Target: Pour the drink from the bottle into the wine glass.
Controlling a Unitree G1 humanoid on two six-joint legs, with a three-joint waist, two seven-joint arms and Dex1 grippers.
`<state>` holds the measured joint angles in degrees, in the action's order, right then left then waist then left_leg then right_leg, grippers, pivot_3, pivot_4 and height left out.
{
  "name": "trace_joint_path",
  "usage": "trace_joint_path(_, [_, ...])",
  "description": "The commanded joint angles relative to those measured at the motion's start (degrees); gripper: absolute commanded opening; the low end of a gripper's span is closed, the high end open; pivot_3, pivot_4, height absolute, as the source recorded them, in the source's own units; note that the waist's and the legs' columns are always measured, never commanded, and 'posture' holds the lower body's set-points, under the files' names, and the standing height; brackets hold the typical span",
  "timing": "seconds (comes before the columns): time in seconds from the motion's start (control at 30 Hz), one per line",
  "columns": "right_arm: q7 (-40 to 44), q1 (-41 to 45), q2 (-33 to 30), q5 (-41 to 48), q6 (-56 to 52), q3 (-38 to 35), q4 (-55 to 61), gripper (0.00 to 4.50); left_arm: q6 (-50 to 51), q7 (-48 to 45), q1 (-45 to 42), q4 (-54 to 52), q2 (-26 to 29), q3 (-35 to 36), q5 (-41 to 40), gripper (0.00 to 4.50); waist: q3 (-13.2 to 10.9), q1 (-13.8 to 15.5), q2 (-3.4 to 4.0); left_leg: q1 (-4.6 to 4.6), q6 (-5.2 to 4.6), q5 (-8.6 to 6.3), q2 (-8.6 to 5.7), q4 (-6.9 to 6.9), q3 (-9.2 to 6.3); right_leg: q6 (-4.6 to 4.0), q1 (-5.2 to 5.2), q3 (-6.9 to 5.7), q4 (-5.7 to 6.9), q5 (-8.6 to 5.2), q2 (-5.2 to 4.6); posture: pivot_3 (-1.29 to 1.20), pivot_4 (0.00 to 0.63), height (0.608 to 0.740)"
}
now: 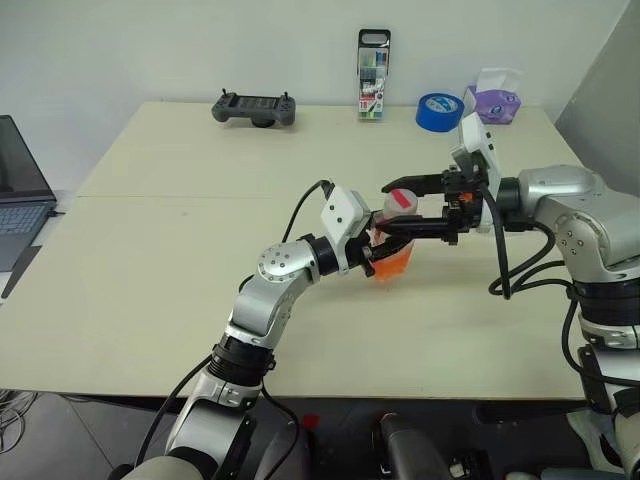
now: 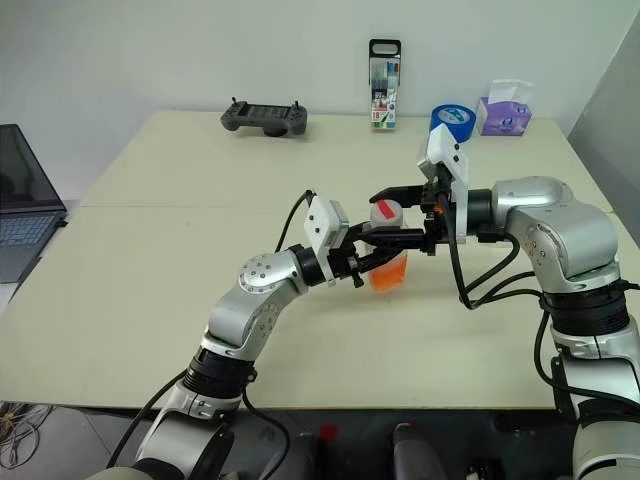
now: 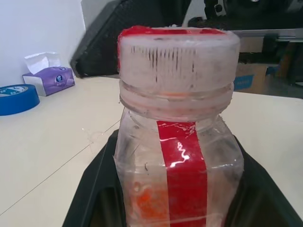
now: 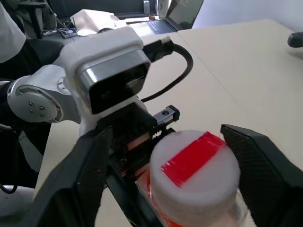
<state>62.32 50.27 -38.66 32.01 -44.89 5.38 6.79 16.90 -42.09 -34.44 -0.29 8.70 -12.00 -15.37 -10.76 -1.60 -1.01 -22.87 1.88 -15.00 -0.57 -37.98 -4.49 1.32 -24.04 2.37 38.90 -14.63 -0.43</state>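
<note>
While gripped, bottle (image 1: 392, 245) mid-table (image 1: 150, 260).

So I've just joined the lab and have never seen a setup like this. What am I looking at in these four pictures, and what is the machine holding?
It is a humanoid robot with two arms, each ending in a gripper of two black fingers. Two pictures come from cameras on its head, looking down over a pale table. The other two come from a camera on each wrist, looking along that gripper's fingers.

The left gripper is shut on a small clear bottle with a red label strip, holding it upright. Orange-red drink sits in its lower part. The right gripper stands open, a finger on each side of the bottle's red-and-white cap, which is on.

At the table's far edge lie a dark game controller, a pack of markers, a roll of blue tape and a purple tissue box. A laptop sits at the left.
</note>
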Motion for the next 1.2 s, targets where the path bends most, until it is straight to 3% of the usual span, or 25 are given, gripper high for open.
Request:
trace_joint_path(0.03, [-5.81, 0.06, 0.94, -0.05, 0.58, -4.44, 4.38, 4.35, -2.02, -0.76, -2.21, -0.45, -0.70, -0.15, -0.13, 1.84, 0.00, -0.01, 0.00, 0.00, 0.00, 0.00, 0.01, 0.00, 0.00, 0.00, 0.00, -0.01, 0.01, 0.00, 0.01, 0.00, 0.150, 0.740])
trace_joint_path(0.4, [-32.73, -10.83, 8.75, 2.46, -14.76, -10.47, 27.89, 4.35, -3.08, -2.18, -2.73, 0.90, -1.12, -0.62, 0.12, 1.83, 0.00, -0.04, 0.00, 0.00, 0.01, 0.01, 0.10, 0.04, -0.09, -0.01, -0.04, -0.03, 0.08, 0.00, -0.03, 0.00, 0.150, 0.740])
trace_joint_path(0.7, [-53.60, -11.63, 19.43, -4.17, -24.00, -7.61, 35.31, 4.35, -3.61, -2.44, -2.71, 1.60, -1.87, -0.78, 0.13, 1.83, 0.01, -0.07, 0.01, 0.01, 0.02, 0.02, 0.10, 0.03, -0.06, 0.00, -0.03, 0.01, 0.07, 0.00, 0.14, 0.00, 0.150, 0.740])
trace_joint_path(0.93, [-59.28, -11.54, 22.20, -8.46, -25.46, -5.97, 34.42, 4.35, -4.12, -2.59, -2.74, 2.23, -2.29, -0.76, -0.04, 1.83, 0.01, -0.07, 0.01, 0.01, 0.02, 0.02, 0.08, 0.02, -0.06, 0.00, -0.03, 0.00, 0.07, 0.00, 0.13, 0.00, 0.150, 0.740])
trace_joint_path(1.2, [-58.75, -13.10, 21.94, -8.13, -27.89, -8.77, 36.13, 4.35, -4.72, -2.80, -3.22, 3.28, -2.48, -0.60, 0.02, 1.83, 0.01, -0.11, 0.01, 0.01, 0.02, 0.02, 0.10, 0.04, -0.02, 0.00, -0.03, -0.04, 0.07, 0.00, 0.17, 0.00, 0.150, 0.740])
